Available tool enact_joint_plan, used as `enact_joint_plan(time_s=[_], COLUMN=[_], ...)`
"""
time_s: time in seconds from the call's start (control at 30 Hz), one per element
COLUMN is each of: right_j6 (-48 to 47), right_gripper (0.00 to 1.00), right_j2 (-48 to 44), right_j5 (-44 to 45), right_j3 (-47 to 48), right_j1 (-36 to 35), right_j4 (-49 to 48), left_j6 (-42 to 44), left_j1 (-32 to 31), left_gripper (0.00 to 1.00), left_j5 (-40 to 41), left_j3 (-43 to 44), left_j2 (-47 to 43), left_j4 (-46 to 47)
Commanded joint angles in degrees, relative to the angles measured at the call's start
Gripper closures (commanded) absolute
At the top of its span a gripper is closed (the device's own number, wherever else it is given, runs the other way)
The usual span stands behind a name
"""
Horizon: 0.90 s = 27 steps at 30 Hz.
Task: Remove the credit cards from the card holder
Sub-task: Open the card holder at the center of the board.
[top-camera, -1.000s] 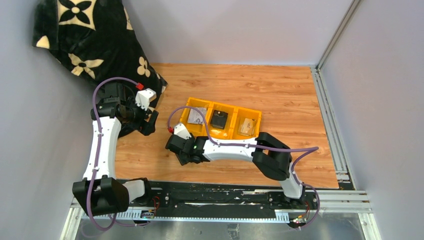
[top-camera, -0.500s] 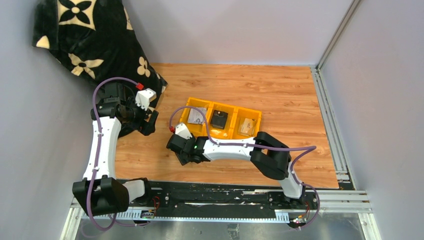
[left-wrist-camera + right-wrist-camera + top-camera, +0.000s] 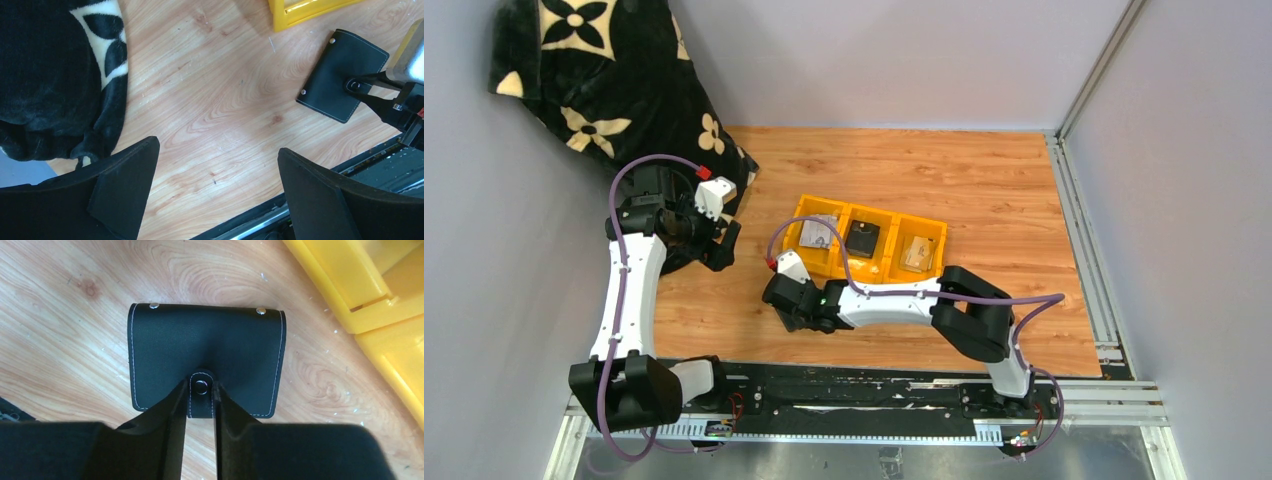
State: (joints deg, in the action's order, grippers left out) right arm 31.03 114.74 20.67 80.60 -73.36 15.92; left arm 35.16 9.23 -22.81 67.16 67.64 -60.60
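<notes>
My right tool (image 3: pixel 201 387) narrowly pinches the tab (image 3: pixel 201 402) of the closed card holder (image 3: pixel 165 347), its pockets hidden. My left tool (image 3: pixel 215 167) gapes wide, empty. The tray (image 3: pixel 938 238) perhaps holds credit cards (image 3: pixel 915 251).

On table (image 3: pixel 944 165), holder (image 3: pixel 205 352) close by tray (image 3: pixel 874 211), near-left of it; items (image 3: pixel 861 238) in tray, one per compartment; blanket (image 3: pixel 594 70) far left; right end effector (image 3: pixel 201 388) at holder's tab.

The top external camera looks steeply down from above the near edge over the whole counter (image 3: pixel 984 180). Both wrist cameras face down at the card holder (image 3: pixel 205 350) and the yellow tray (image 3: pixel 350 285) edge, the right one close, the left one farther off.
</notes>
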Motion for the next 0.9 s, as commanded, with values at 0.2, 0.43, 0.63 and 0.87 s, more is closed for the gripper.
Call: enact_joint_plan(time_s=[0.2, 0.43, 0.63, 0.87], right_j6=[0.49, -3.69, -7.81, -11.90], right_gripper=[1.00, 1.00, 1.00, 1.00], right_j2=[-1.45, -7.58, -14.06, -19.28], right_j5=[-2.82, -2.55, -1.60, -0.46], right_j3=[-2.94, -5.83, -8.65, -7.74], right_j1=[-1.10, -0.13, 0.15, 0.95], right_j4=[1.98, -5.24, -10.74, -13.08], left_j6=[-3.00, -12.25, -13.29, -17.32], left_j1=[-0.18, -2.83, -3.16, -3.92], left_gripper=[0.00, 0.00, 0.00, 0.00], left_j5=[-1.81, -10.99, -14.91, -18.73], left_j3=[-0.72, -6.61, -6.08, -4.79], left_j2=[-0.59, 0.82, 2.21, 4.89], left_j4=[-0.86, 1.11, 1.27, 1.55])
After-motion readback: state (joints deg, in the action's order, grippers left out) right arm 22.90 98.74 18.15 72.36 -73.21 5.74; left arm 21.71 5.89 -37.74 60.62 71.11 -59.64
